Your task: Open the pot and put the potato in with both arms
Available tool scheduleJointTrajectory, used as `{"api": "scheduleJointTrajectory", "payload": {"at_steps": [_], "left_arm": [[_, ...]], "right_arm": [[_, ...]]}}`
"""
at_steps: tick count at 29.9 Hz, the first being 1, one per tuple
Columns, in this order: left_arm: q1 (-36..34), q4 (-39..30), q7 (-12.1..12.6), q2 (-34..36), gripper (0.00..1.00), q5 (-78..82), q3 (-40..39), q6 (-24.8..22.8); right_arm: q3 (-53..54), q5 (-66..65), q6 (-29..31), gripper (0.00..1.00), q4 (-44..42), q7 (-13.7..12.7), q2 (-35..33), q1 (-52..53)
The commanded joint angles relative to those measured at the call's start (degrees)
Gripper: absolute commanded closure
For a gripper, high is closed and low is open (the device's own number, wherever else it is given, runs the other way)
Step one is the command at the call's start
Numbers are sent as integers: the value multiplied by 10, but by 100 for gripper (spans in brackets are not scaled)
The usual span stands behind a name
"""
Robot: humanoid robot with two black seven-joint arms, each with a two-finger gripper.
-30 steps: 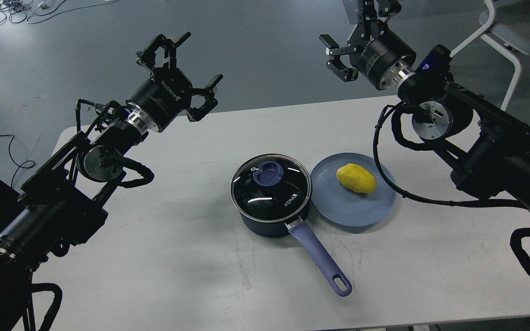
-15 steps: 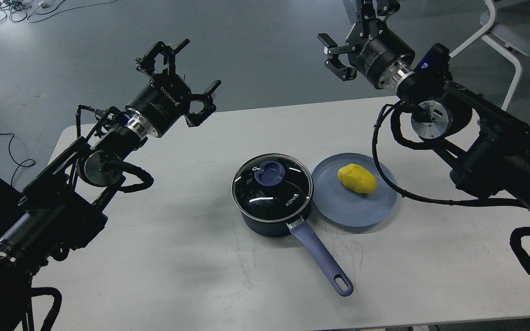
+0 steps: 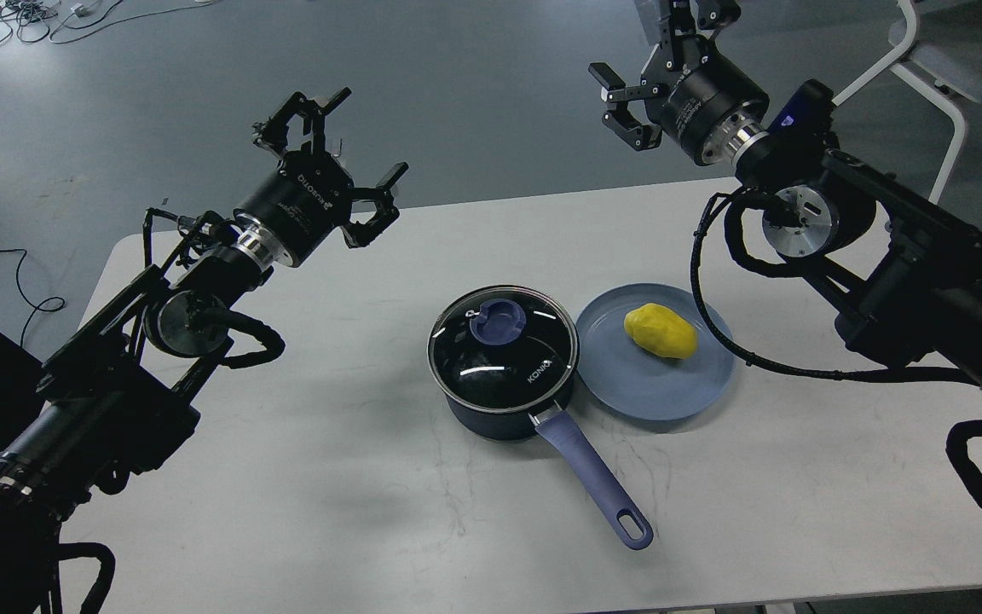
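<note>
Head view: the saucepan sits mid-table, its glass lid on, contents hard to make out through reflections. Just right, touching it, a blue plate holds the yellow potato. The left gripper is spread, empty. The right gripper, partly cut off at the top, also gapes empty.

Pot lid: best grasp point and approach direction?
Grip the blue knob at the centre of the glass lid, coming straight down from above. The lid lies flat and closed on the pot, its rim flush with no edge to pinch; the knob is the only raised part. The left gripper is open and nearer that side, so it probably suits.
</note>
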Motion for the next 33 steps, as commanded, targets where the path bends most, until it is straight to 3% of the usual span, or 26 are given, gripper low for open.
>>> {"api": "scheduleJointTrajectory", "payload": {"at_steps": [1,9,15,18,20,21,22,24,26,30,33], "left_arm": [[3,0,3,1,2,0,-1,1],[3,0,-4,14,2,-3,-7,-1],[2,5,-33,35,2,14,-6,18],[-4,-7,-83,55,2,137,-3,108],[-7,-50,-139,85,2,305,-1,170],[-7,-50,-139,85,2,306,-1,171],[-4,-85,-157,101,2,379,0,197],[0,-132,-162,120,2,468,3,250],[-4,-155,-162,119,2,562,10,334],[-15,-180,-159,137,2,630,37,349],[-20,-184,-177,164,2,633,68,347]], "right_arm": [[0,0,0,0,0,0,-1,-1],[2,0,0,0,2,2,-3,-9],[4,0,0,0,3,2,-12,-15],[6,0,0,0,3,3,-23,-17],[17,0,0,0,3,2,-32,-28],[17,0,0,0,3,2,-32,-28],[26,0,0,0,3,2,-33,-35],[48,1,-1,0,4,2,-33,-48],[74,1,-1,0,4,3,-35,-67],[85,0,-3,0,9,3,-44,-86],[103,1,-6,0,21,3,-50,-108]]}}
